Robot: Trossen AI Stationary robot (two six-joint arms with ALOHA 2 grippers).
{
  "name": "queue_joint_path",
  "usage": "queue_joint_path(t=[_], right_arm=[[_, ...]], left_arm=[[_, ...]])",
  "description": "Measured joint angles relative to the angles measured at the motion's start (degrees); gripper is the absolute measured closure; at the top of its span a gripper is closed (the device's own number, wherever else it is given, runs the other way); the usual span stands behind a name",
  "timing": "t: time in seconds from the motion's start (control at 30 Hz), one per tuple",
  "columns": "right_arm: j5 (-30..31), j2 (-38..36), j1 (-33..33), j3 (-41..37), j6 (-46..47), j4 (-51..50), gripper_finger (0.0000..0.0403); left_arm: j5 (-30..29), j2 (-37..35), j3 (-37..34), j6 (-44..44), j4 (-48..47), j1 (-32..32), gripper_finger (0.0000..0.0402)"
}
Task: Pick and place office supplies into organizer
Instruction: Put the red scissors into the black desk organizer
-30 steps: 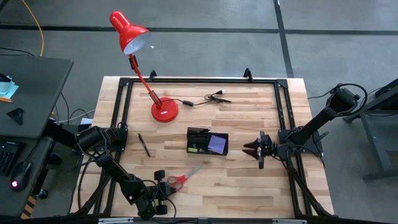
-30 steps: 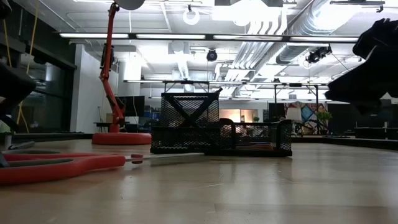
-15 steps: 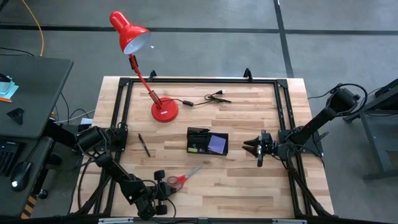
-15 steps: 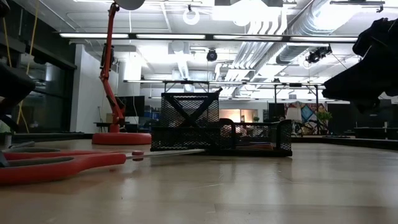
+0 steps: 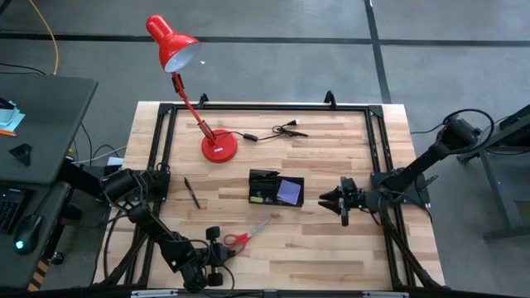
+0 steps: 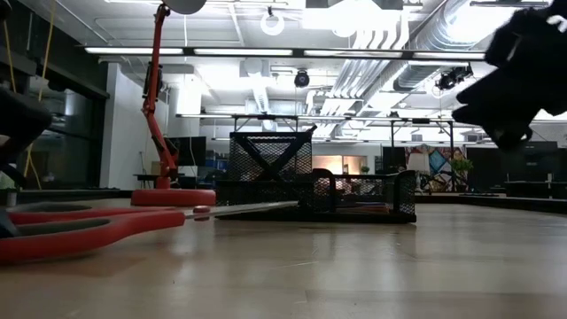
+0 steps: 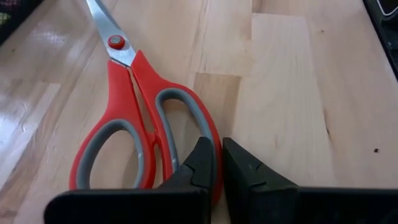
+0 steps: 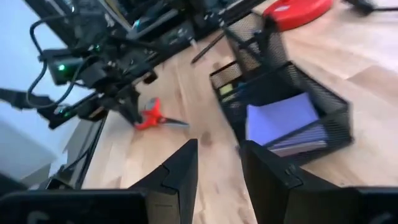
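Where wooden table (image 5: 331, 248) ends, grey taped floor (image 5: 273, 50) begins

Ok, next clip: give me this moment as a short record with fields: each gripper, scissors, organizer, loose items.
left gripper: shut on the scissors' handle, near the table's front edge
right gripper: fingers parted, empty, above the table beside the organizer
scissors: tilted, blades raised toward the organizer
organizer: mid-table, purple pad inside
pen: loose on the table, left of the organizer
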Motion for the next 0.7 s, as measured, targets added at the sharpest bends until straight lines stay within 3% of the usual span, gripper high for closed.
queue_joint_path(t=[0.37,0.5,0.7], right_arm=[[-21.84,0.79,-11.47,19.32,-0.13,-31.88,0.0288],[-31.48,3.60,-15.61,26.28,-1.95,-37.50,0.0288],[-41.00,12.42,-21.30,32.84,-4.58,-39.78,0.0288]], left_arm=[[-1.90,0.07,-0.02,4.15,1.61,0.02,0.0400],[-2.36,0.07,0.00,4.88,2.44,0.02,0.0400],[-2.34,0.07,0.00,6.48,2.88,0.02,0.0398]])
